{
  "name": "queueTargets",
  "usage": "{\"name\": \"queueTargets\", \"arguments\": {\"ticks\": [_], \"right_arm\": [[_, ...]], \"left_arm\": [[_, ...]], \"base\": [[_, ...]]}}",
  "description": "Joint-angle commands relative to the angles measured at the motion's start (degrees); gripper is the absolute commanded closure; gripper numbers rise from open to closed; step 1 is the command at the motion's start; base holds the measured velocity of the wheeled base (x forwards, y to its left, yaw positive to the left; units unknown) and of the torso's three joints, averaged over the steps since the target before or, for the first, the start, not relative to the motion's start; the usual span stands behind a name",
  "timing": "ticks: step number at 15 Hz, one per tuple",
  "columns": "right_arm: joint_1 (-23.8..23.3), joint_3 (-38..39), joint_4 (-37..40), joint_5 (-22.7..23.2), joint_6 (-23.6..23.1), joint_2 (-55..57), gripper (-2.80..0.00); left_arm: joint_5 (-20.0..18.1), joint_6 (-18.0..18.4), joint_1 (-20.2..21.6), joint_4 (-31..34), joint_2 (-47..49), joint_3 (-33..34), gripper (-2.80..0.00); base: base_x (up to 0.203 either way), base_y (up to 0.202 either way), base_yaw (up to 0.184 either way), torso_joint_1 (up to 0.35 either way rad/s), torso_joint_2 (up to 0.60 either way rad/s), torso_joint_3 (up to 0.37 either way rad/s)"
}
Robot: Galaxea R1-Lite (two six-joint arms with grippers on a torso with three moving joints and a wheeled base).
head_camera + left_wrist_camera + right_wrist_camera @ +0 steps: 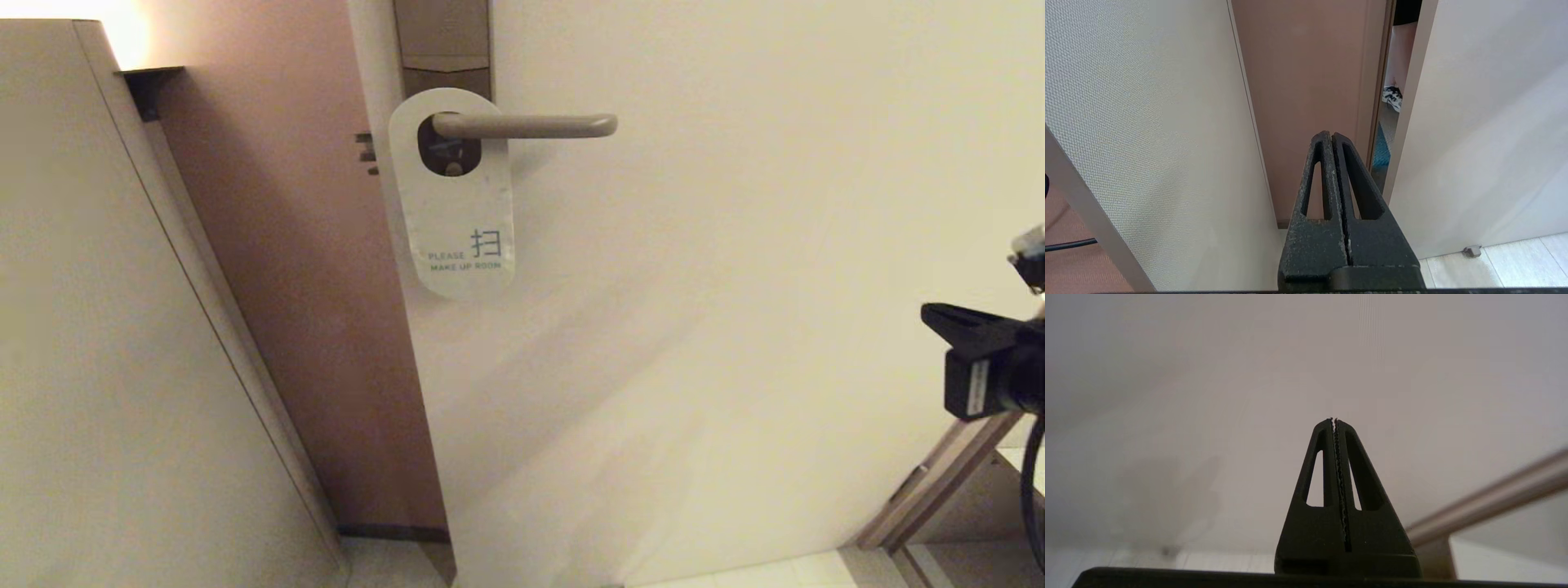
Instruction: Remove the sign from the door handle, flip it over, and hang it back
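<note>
The sign (457,220) hangs by its oval hole on the door handle (531,126), off-white face outward, reading "PLEASE MAKE UP ROOM". The handle is a taupe lever on a brown backplate (445,41), near the left edge of the pale door (735,327). My right gripper (931,313) shows at the right edge of the head view, low and far to the right of the sign, pointing left. In its wrist view the right gripper (1334,420) is shut and empty against the plain door. My left gripper (1331,134) is shut and empty, aimed at the door gap; it is outside the head view.
A textured wall panel (98,327) stands on the left, with the brown door jamb (310,286) between it and the door. Through the gap a person's leg and shoe (1392,98) show. A door stop (1472,250) sits on the tiled floor. Brown frame trim (939,490) runs at lower right.
</note>
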Motion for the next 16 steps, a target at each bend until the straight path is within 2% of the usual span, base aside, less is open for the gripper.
{"name": "queueTargets", "arguments": {"ticks": [1,4,6,9,11,16], "right_arm": [[-3.0,5.7,-0.1,2.2,1.0,-7.1,0.00],[-9.6,15.2,-0.4,10.3,4.4,-14.2,0.00],[-12.5,20.8,-0.5,15.8,6.7,-19.0,0.00],[-16.0,28.4,-0.4,22.5,7.6,-27.8,0.00],[-17.2,32.4,1.0,23.9,7.6,-34.3,0.00],[-18.8,33.4,14.1,23.0,7.7,-48.6,0.00]], "left_arm": [[0.0,0.0,0.0,0.0,0.0,0.0,0.00],[0.0,0.0,0.0,0.0,0.0,0.0,0.00],[0.0,0.0,0.0,0.0,0.0,0.0,0.00],[0.0,0.0,0.0,0.0,0.0,0.0,0.00],[0.0,0.0,0.0,-0.1,0.0,0.0,0.00],[0.0,0.0,0.0,0.0,0.1,0.0,0.00]], "base": [[0.000,0.000,0.000,0.000,0.00,0.000],[0.000,0.000,0.000,0.000,0.00,0.000],[0.000,0.000,0.000,0.000,0.00,0.000],[0.000,0.000,0.000,0.000,0.00,0.000],[0.000,0.000,0.000,0.000,0.00,0.000],[0.000,0.000,0.000,0.000,0.00,0.000]]}}
